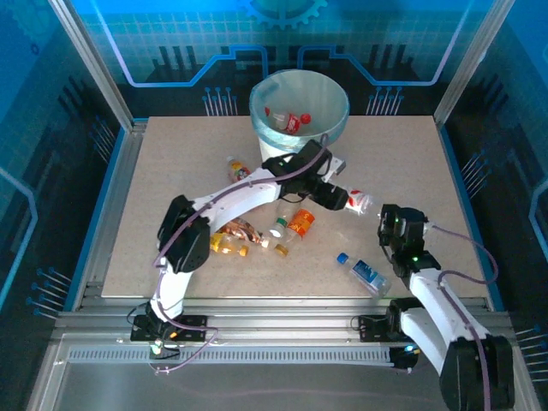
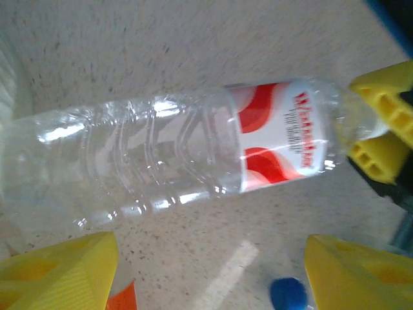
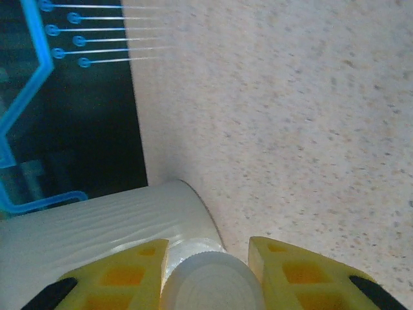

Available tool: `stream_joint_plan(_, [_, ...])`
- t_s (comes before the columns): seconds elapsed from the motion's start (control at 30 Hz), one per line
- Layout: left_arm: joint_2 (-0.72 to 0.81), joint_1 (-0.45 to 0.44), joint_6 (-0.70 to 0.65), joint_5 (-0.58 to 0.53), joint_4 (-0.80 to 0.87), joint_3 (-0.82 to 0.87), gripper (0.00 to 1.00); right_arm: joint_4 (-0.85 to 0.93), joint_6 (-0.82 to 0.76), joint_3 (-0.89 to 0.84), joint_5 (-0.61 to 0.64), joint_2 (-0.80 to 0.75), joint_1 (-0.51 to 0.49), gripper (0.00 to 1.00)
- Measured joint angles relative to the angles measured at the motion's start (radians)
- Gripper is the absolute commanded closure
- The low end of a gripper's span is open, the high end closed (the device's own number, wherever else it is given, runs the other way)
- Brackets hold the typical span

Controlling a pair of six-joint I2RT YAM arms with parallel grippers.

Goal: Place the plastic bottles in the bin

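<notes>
Right gripper (image 3: 208, 250) is clamping the white-capped end of a clear plastic bottle (image 2: 161, 161) with a red-and-white label. The bottle is lying crosswise just ahead of the left gripper (image 2: 213, 248), whose jaws are standing wide and not holding it; I cannot tell if it is resting on the surface (image 1: 428, 171). The step looks like a pick or hand-over just right of the bin (image 1: 272, 147), so the next move is likely calling for a firm hold, a lift over the rim and a release.
</notes>
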State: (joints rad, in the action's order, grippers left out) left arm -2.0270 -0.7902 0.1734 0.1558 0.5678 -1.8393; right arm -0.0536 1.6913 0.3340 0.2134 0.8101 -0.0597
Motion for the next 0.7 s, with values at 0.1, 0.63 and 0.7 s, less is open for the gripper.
stream_joint_plan(0.1, [0.113,0.000,-0.023,0.019,0.005,0.003,0.22,0.113,-0.071,0.065,0.034,-0.077,0.001,1.00])
stream_joint_plan(0.63, [0.485,0.075,-0.068,0.039,0.095,0.034,0.22,0.566,-0.595,0.515,0.233,-0.180,-0.120,1.00])
stream_joint_plan(0.7, [0.510,0.124,-0.069,0.032,0.094,0.074,0.22,0.597,-0.663,0.584,0.259,-0.161,-0.168,1.00])
